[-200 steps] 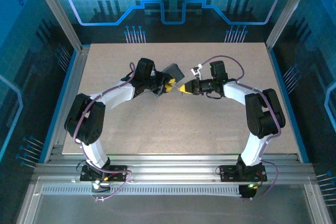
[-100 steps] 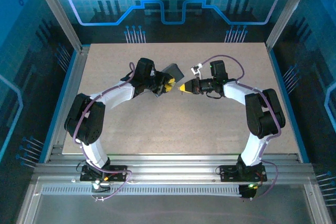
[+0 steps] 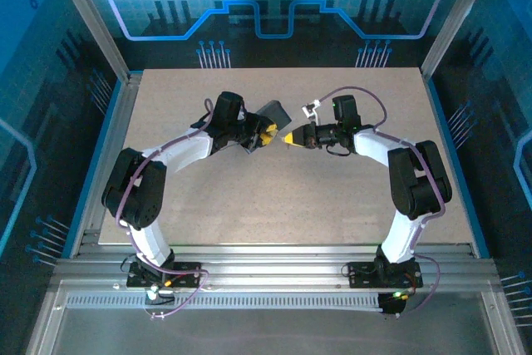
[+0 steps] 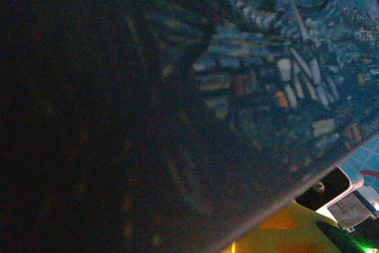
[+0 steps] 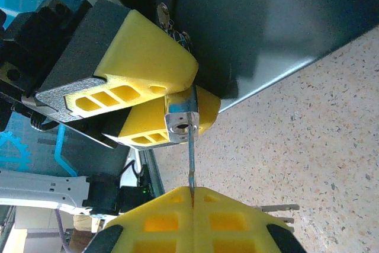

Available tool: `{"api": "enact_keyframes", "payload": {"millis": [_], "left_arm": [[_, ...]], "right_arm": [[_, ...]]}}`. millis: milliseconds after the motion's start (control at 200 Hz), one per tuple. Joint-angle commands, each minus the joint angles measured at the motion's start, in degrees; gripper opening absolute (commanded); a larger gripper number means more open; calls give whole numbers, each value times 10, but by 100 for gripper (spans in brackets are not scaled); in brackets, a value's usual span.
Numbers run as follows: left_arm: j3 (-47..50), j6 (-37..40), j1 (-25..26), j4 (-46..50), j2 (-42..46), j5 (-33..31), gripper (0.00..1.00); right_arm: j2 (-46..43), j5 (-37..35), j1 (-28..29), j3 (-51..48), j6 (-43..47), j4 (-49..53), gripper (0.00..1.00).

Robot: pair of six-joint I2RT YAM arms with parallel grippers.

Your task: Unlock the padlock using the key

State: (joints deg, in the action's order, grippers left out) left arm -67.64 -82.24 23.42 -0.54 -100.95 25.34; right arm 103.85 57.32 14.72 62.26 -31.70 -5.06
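In the right wrist view the small silvery padlock (image 5: pixel 180 119) is pinched between the two yellow fingers (image 5: pixel 148 51) of my left gripper (image 5: pixel 192 90), keyhole face toward the camera. It sits against the dark blue box (image 5: pixel 237 22). My right gripper (image 5: pixel 192 191) is shut on the thin key (image 5: pixel 190 158). The blade stands upright, its tip on the padlock's face just right of the keyhole; whether it is inside I cannot tell. From above, the left gripper (image 3: pixel 267 134) and right gripper (image 3: pixel 287 138) meet tip to tip beside the box (image 3: pixel 273 112).
The speckled table (image 3: pixel 332 205) lies open around both arms, with metal rails at its near edge. The box's patterned side (image 4: pixel 266 75) sits very close to the left wrist camera. Blue panels wall in the back and sides.
My right gripper has edged slightly left toward the padlock with the key. The left arm and the box have stayed still.
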Motion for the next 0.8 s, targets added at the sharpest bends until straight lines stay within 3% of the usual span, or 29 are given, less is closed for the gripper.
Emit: {"api": "enact_keyframes", "payload": {"millis": [0, 795], "left_arm": [[-6, 4, -2, -28, 27, 22, 4], [-6, 5, 3, -30, 25, 25, 3]], "right_arm": [[-12, 7, 11, 12, 0, -14, 0], [-2, 8, 28, 29, -19, -39, 0]]}}
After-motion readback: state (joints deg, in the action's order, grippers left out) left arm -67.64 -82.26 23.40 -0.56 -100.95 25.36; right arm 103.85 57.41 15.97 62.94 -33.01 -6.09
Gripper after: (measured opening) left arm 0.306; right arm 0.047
